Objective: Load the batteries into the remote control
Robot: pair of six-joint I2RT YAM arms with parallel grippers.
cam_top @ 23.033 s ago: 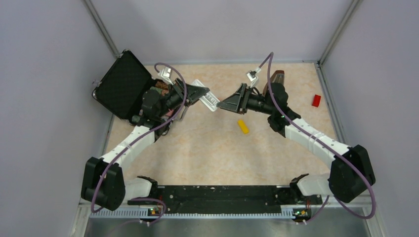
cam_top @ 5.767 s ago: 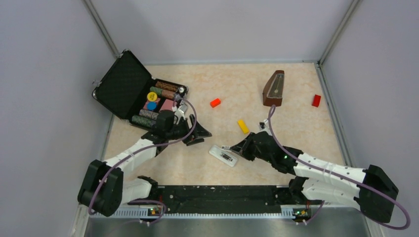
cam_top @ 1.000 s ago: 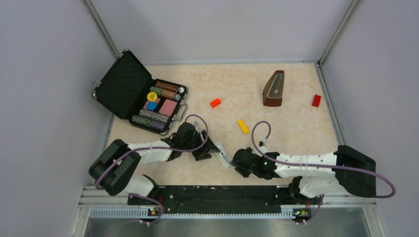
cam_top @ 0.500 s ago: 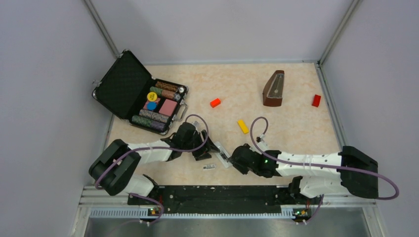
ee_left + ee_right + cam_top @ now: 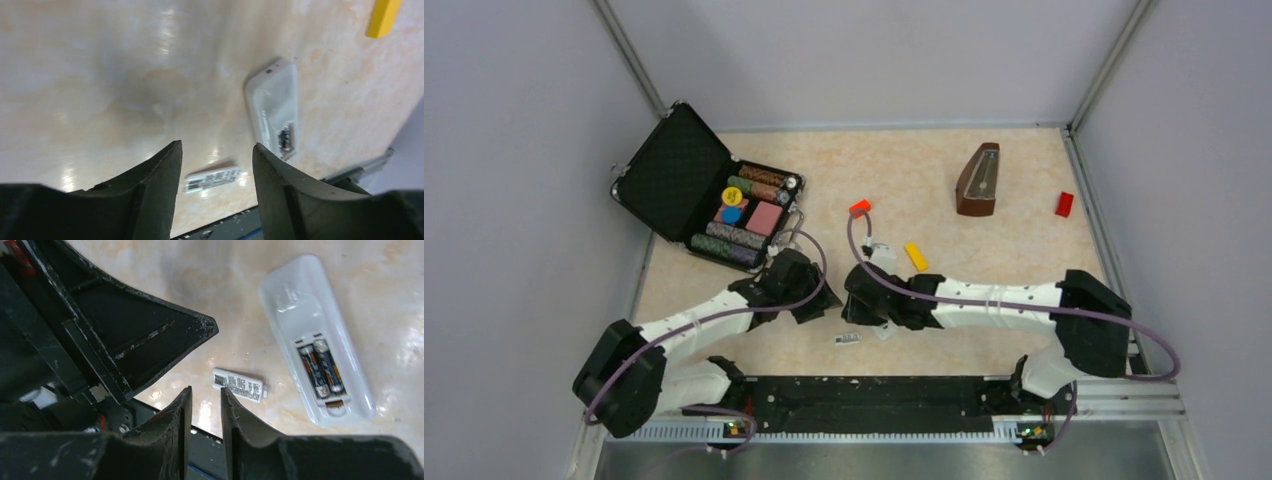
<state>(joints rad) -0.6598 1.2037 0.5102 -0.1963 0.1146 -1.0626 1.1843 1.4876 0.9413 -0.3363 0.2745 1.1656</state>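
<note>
The white remote control (image 5: 305,320) lies back side up on the table, also in the left wrist view (image 5: 274,105). Its dark recess is uncovered and holds the two batteries (image 5: 322,367) side by side. In the top view my right arm hides most of the remote. My left gripper (image 5: 216,150) is open and empty, just left of the remote, also in the top view (image 5: 809,300). My right gripper (image 5: 206,390) is empty with only a narrow gap between its fingers. It hovers low beside the left gripper (image 5: 859,300).
A small loose white piece with printed text (image 5: 238,385) lies near the front edge, also in the top view (image 5: 848,339). A yellow block (image 5: 915,256), two red blocks (image 5: 859,208) (image 5: 1064,203), a brown metronome (image 5: 977,180) and an open black chip case (image 5: 679,175) stand farther back.
My right arm has swung left over the remote, close to the left gripper. My left gripper has drawn back to the left. The loose white piece appeared on the table half a second ago.
</note>
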